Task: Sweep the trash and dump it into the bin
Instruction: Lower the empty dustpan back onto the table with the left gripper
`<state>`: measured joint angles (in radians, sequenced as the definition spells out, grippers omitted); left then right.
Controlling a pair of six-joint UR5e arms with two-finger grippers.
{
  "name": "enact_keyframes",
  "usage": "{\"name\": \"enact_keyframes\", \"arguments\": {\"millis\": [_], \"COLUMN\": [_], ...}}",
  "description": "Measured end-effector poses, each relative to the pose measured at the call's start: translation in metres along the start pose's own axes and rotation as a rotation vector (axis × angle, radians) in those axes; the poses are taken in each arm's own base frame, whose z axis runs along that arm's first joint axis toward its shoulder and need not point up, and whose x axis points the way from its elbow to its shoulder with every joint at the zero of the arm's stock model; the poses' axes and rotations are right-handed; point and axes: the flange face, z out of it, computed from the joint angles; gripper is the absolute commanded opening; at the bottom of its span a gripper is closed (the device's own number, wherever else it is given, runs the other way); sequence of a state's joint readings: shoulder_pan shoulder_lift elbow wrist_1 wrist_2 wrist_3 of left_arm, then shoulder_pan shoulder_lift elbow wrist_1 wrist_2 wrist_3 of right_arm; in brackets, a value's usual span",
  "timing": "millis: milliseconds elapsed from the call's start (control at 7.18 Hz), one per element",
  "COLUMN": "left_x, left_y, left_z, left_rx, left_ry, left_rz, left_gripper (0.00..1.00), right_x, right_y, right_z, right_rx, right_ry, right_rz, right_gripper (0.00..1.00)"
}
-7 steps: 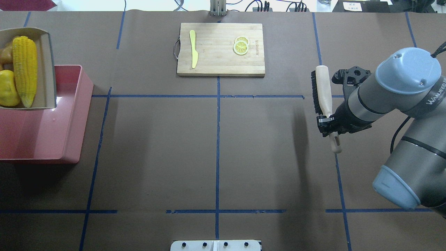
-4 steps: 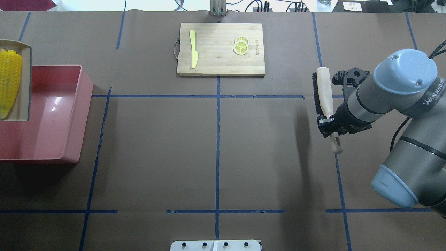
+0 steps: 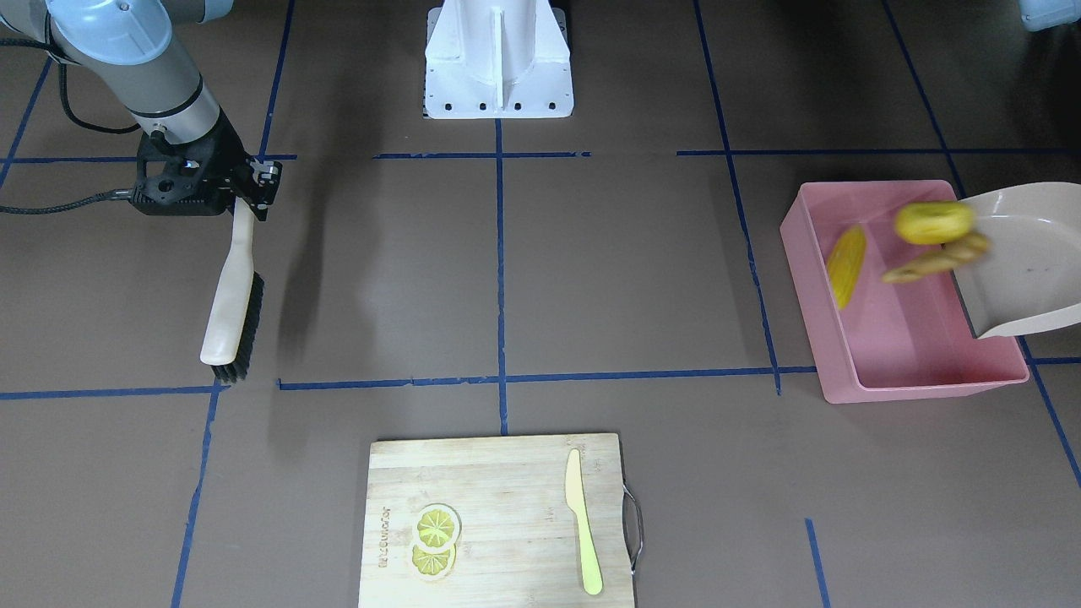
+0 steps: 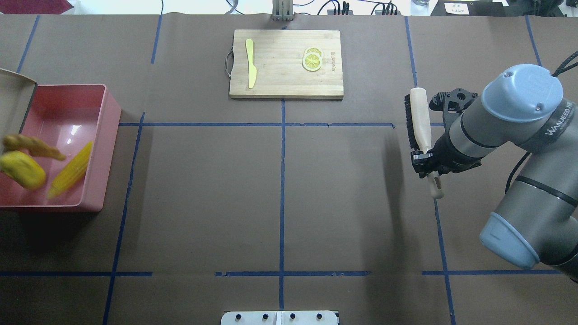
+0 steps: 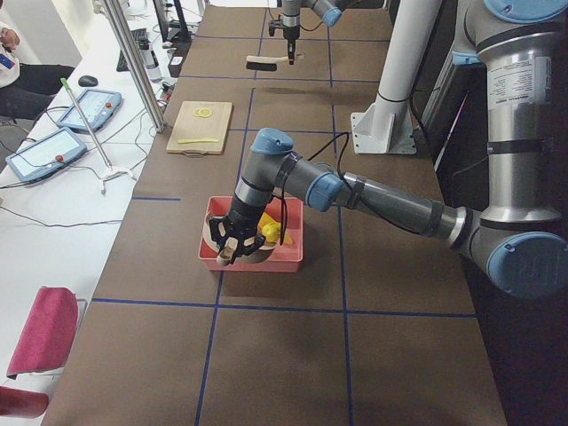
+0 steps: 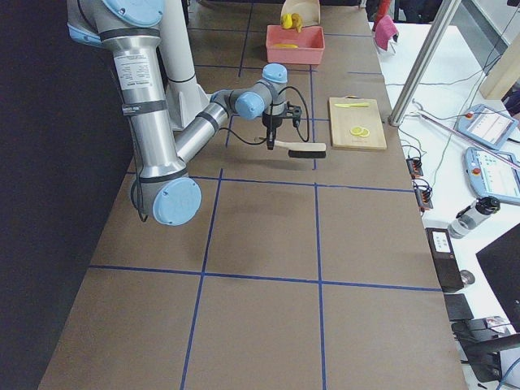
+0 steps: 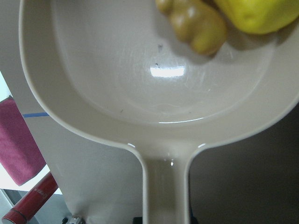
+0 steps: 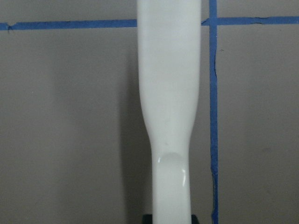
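The pink bin (image 4: 97, 135) stands at the table's left edge. My left gripper (image 5: 232, 251) is shut on the handle of the beige dustpan (image 3: 1026, 262), tipped steeply over the bin (image 3: 895, 338). The corn cob (image 4: 70, 170) is inside the bin. The yellow potato lump (image 4: 22, 170) and the tan ginger root (image 4: 34, 146) are blurred, tumbling off the pan's lip into it. In the left wrist view the pan (image 7: 140, 70) is bare except for the ginger (image 7: 196, 28) and potato (image 7: 257, 14) at its far edge. My right gripper (image 4: 426, 162) is shut on the brush's (image 4: 419, 118) white handle, above the table at the right.
A wooden cutting board (image 4: 286, 81) lies at the far middle with a yellow-green knife (image 4: 250, 63) and lemon slices (image 4: 312, 59). The robot's white base (image 3: 498, 59) stands at the near middle edge. Blue tape lines cross the brown table.
The dustpan has swung left and tipped up. The corn has slid off it and dropped into the bin, and the potato and ginger are tumbling off the lip. The right arm with the brush has barely moved.
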<state>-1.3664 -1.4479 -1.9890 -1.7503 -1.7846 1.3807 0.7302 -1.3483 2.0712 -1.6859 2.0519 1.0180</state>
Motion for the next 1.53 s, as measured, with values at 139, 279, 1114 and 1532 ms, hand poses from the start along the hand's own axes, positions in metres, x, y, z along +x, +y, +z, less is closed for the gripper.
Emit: {"name": "enact_keyframes", "arguments": {"millis": [139, 279, 1114, 1532], "left_x": [0.000, 0.000, -0.076, -0.105], "left_y": [0.004, 0.006, -0.075, -0.211], "left_z": [-0.001, -0.002, -0.057, -0.071], "left_rx": [-0.042, -0.065, 0.345, 0.451], "left_ry": [-0.008, -0.012, -0.003, 0.143], "left_rz": [0.026, 0.034, -0.347, -0.321], "left_gripper": [0.00, 0.00, 0.00, 0.02], "right_x": [0.000, -0.001, 0.004, 0.028], "right_y": [0.000, 0.000, 0.002, 0.007], "right_z": [0.000, -0.001, 0.000, 0.014], "right_rx": [0.000, 0.000, 0.019, 0.045], "right_ry": [-0.001, -0.002, -0.018, -0.055], "right_rz": [0.000, 0.000, -0.011, -0.033], "right_gripper": [0.00, 0.00, 0.00, 0.00]}}
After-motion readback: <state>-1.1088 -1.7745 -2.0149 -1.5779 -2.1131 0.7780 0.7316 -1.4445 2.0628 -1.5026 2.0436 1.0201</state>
